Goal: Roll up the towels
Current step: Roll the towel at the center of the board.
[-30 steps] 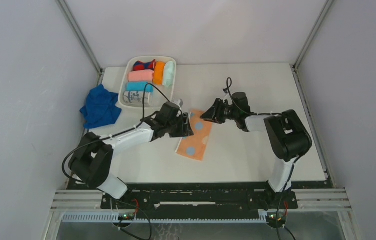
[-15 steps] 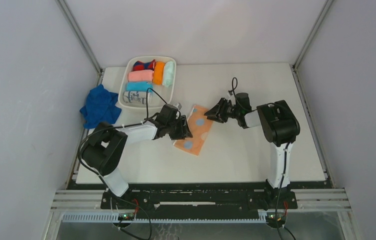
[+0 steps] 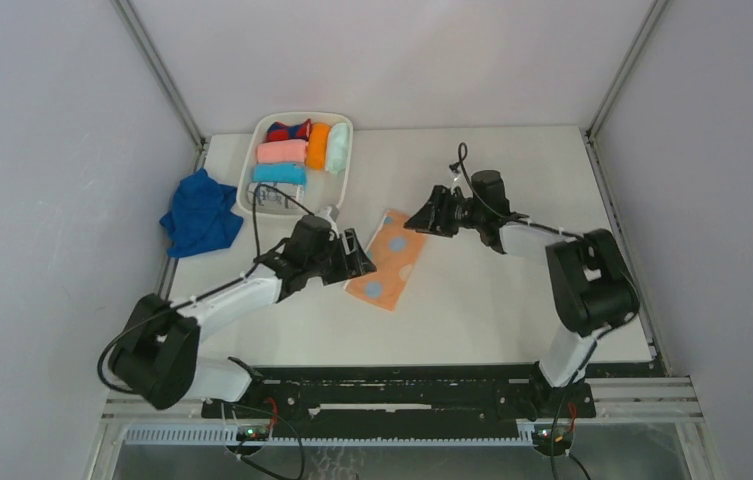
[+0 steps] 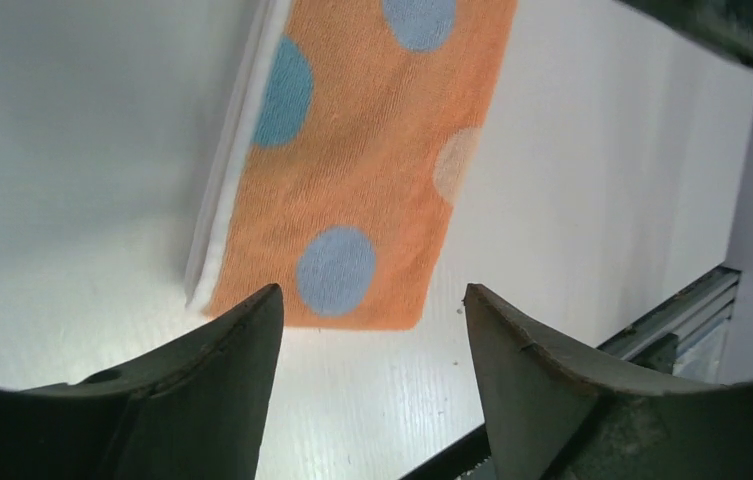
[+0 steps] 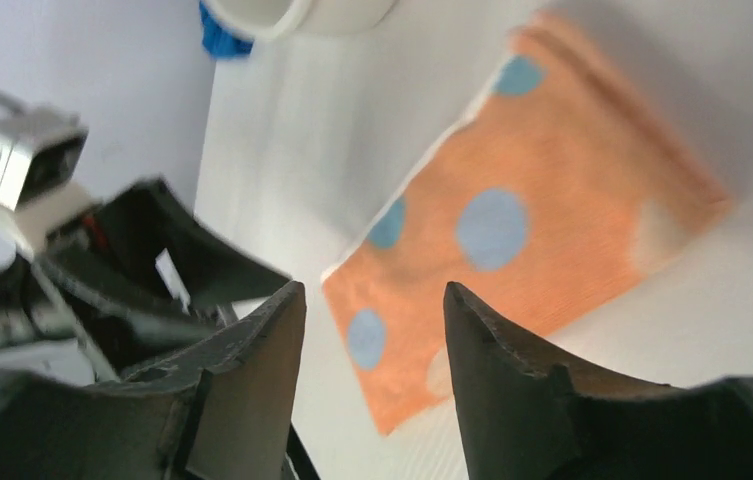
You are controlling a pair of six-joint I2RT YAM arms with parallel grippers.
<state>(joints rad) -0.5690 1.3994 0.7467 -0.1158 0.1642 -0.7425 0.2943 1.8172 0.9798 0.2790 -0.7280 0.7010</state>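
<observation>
The biggest risk lies with the royal-blue towel (image 3: 199, 212), crumpled at the far left edge of the bench (image 3: 512, 300). It is well apart from both arms, and in that bunched state it would probably roll lumpy, or slip off the edge if dragged carelessly.

The spotted peach towel (image 3: 389, 258) lies flat and unrolled near the middle of the bench, folded lengthwise with a pale layer showing along one side. If only the top layer is caught, the layers are likely to slide apart and the roll would come out skewed or loose. A one-sided pull could also turn the cloth instead of curling it.

The left tool (image 4: 372, 300) hangs over the towel's near end, fingers spread and holding nothing. The right tool (image 5: 372, 295) hangs by the far end, also spread and empty. With the two so near each other over a small cloth, they could collide if both close in.

The white tray (image 3: 302, 115) sits just beyond the left arm, packed with finished rolls such as the pink roll (image 3: 282, 152) and the mint roll (image 3: 338, 147). A wide swing toward the blue towel could knock it. Nothing lies on the spotted towel itself.
</observation>
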